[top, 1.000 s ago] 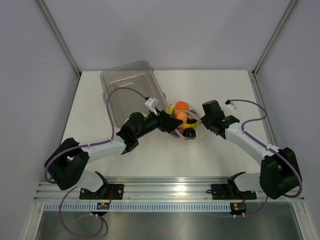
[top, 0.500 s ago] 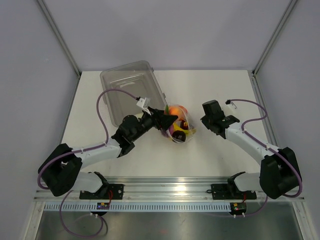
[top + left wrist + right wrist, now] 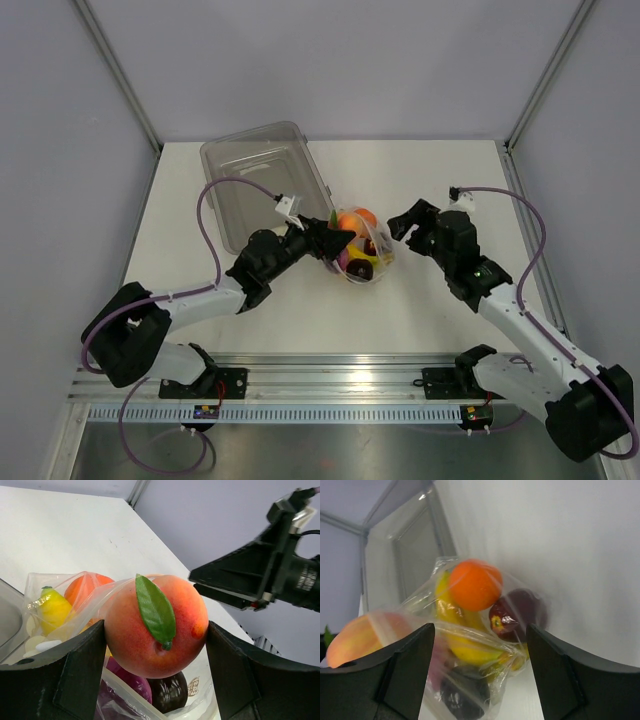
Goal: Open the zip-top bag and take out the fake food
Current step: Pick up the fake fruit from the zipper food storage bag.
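The zip-top bag (image 3: pixel 368 258) lies mid-table, its clear film crumpled around the fake food. My left gripper (image 3: pixel 338 237) is shut on the peach (image 3: pixel 150 625), which has a green leaf and sits at the bag's mouth with film draped against its side. In the bag (image 3: pixel 485 647) I see an orange (image 3: pixel 474 584), a dark red apple (image 3: pixel 515 615), a yellow banana (image 3: pixel 465 640) and a dark round piece (image 3: pixel 460 695). My right gripper (image 3: pixel 400 225) stands open just right of the bag, with nothing between its fingers (image 3: pixel 400 675).
A rigid clear-grey tub (image 3: pixel 262 180) lies at the back left, close behind the left gripper. Bare white table (image 3: pixel 440 170) stretches right and behind the bag, walled on three sides. The right gripper (image 3: pixel 235 580) faces the peach across the bag.
The left gripper drew the bag and peach leftward. The right gripper let go of the bag and opened, and its arm swung to a new pose.
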`<state>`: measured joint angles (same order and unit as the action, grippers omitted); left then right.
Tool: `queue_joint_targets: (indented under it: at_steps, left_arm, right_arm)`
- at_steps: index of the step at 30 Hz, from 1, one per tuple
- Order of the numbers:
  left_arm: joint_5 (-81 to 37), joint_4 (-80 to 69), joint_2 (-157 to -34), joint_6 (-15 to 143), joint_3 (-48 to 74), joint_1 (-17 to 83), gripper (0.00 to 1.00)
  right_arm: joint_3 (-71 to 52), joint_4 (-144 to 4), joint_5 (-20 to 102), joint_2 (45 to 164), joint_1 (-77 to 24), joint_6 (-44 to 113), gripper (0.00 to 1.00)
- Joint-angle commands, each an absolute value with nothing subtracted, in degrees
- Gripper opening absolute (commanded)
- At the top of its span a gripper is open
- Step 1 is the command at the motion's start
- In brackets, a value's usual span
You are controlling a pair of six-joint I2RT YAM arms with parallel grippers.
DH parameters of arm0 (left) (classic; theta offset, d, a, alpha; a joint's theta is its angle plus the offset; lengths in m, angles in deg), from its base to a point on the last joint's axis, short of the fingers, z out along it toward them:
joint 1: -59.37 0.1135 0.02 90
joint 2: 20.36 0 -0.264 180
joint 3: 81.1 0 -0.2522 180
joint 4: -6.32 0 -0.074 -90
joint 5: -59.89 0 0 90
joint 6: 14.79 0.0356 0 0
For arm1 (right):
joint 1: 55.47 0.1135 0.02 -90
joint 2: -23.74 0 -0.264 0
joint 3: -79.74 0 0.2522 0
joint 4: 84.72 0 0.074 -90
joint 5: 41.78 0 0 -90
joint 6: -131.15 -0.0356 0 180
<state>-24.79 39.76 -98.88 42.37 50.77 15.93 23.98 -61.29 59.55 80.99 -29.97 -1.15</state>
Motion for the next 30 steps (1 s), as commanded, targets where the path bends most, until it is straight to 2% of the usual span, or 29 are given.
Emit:
queue_joint_targets:
  at_steps: [1,4,10,13,18,22,26,30]
  left_arm:
    - [-26.42,44.94,-99.02,44.19,48.67,16.83,0.52]
    - [-25.81,44.59,-99.46,43.57,48.49,17.62,0.52]
    - [-24.23,43.27,-100.16,41.38,47.97,19.55,0.52]
    - [-23.52,43.27,-100.43,40.41,47.88,20.43,0.52]
    - [-22.47,42.83,-100.69,39.36,47.61,21.22,0.52]
    - [-21.50,43.27,-100.69,38.39,47.88,21.75,0.52]
    - [-20.71,43.88,-100.43,37.60,48.14,22.36,0.52]
    - [-19.66,44.41,-100.43,36.28,48.40,22.89,0.52]
  right_arm:
    - [26.52,-72.70,48.50,77.27,-29.98,9.24,0.81]
    - [27.22,-75.62,42.17,75.60,-29.89,12.40,0.82]
    - [26.26,-75.53,38.20,74.98,-29.10,17.32,0.74]
    - [24.68,-74.39,37.23,76.03,-27.35,20.13,0.75]
    - [20.11,-69.22,46.00,81.65,-18.58,26.29,0.78]
    - [18.35,-68.33,48.30,86.30,-16.71,26.74,0.77]
    - [17.12,-66.31,52.61,88.16,-16.62,26.65,0.70]
    - [16.33,-64.99,54.63,89.13,-16.62,26.48,0.54]
